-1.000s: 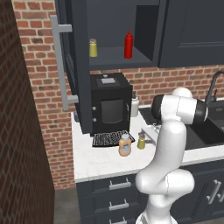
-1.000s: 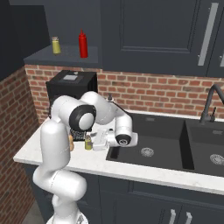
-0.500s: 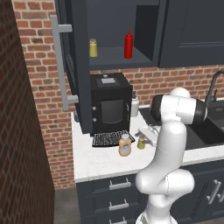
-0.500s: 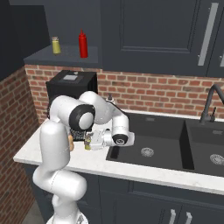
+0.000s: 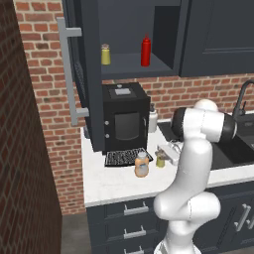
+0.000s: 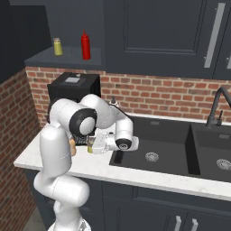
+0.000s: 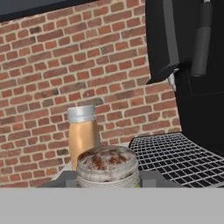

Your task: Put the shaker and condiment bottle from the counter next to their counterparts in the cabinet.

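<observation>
Fingers (image 5: 163,158) now closer around upright shaker (image 5: 160,158), cap (image 7: 106,162) up

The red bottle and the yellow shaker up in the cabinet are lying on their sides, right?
No. The red bottle and the yellow shaker both stand upright on the cabinet shelf, a little apart, as the left base view shows.

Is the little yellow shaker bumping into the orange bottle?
Apart. In the left base view, a strip of white counter shows between the shaker and the condiment bottle, so they stand side by side without touching.
</observation>
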